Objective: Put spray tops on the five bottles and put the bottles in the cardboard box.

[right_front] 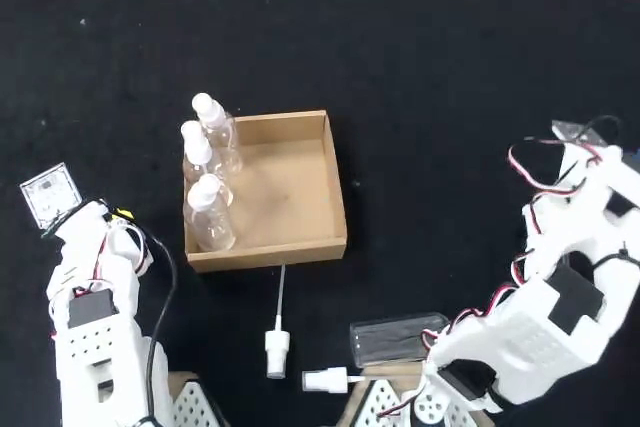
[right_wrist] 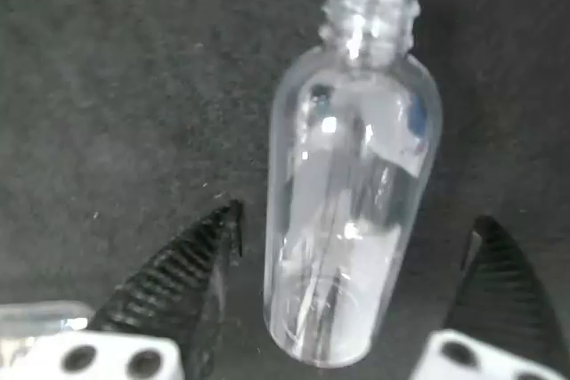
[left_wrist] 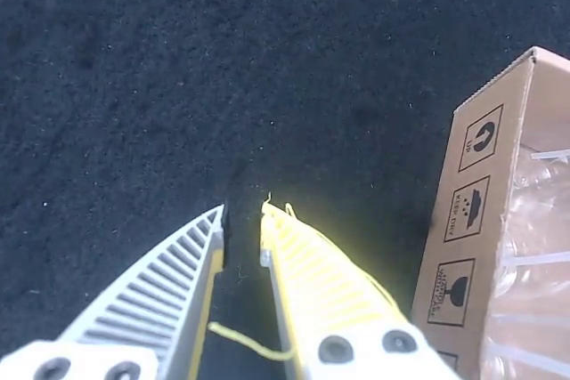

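The right jaws are standing wide open on either side of a clear, uncapped bottle [right_wrist: 352,175], not touching it as it is lying on its side on the black desk [right_front: 450,97]. The left jaws are sitting nearly closed and empty beside the cardboard box [left_wrist: 472,193]. The bottle is looking light, thin-walled and slick, and likely to roll. Gripping gently across its straight middle seems safest, leaving the threaded neck free for a spray top [right_front: 277,342].

Three capped bottles [right_front: 209,209] in cardboard box [right_front: 336,182]; two open bottles [right_wrist: 349,211], two spray tops [right_front: 277,343] outside.
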You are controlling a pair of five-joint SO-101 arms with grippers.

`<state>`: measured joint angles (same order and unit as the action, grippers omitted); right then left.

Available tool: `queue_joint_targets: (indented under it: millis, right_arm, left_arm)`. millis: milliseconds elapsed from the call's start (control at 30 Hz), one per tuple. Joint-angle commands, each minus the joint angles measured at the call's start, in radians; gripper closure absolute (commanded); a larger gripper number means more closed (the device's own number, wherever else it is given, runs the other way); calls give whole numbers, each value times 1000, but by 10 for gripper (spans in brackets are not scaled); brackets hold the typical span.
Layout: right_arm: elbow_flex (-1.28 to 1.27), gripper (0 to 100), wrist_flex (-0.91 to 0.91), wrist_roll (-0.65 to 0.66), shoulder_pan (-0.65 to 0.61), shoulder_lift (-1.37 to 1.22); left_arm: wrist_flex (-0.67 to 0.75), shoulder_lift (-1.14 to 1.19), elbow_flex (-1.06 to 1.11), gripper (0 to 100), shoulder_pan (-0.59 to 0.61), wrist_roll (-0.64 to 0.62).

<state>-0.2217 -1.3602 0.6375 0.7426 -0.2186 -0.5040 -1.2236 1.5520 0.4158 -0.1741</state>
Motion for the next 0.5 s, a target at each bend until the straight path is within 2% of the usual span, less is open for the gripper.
queue_joint_targets:
  millis: [0,267,333,467]
  right_arm:
    - [136,642,-51,78,-32,5]
    - [87,652,35,101,-29,-101]
    - [82,712,40,101,-34,-110]
    - [87,923,44,101,-29,-107]
  left_arm:
    - [5,5,-38,938,-2,-2]
    - [5,5,-38,938,-2,-2]
    - [5,5,-38,938,-2,-2]
    - [5,5,-38,938,-2,-2]
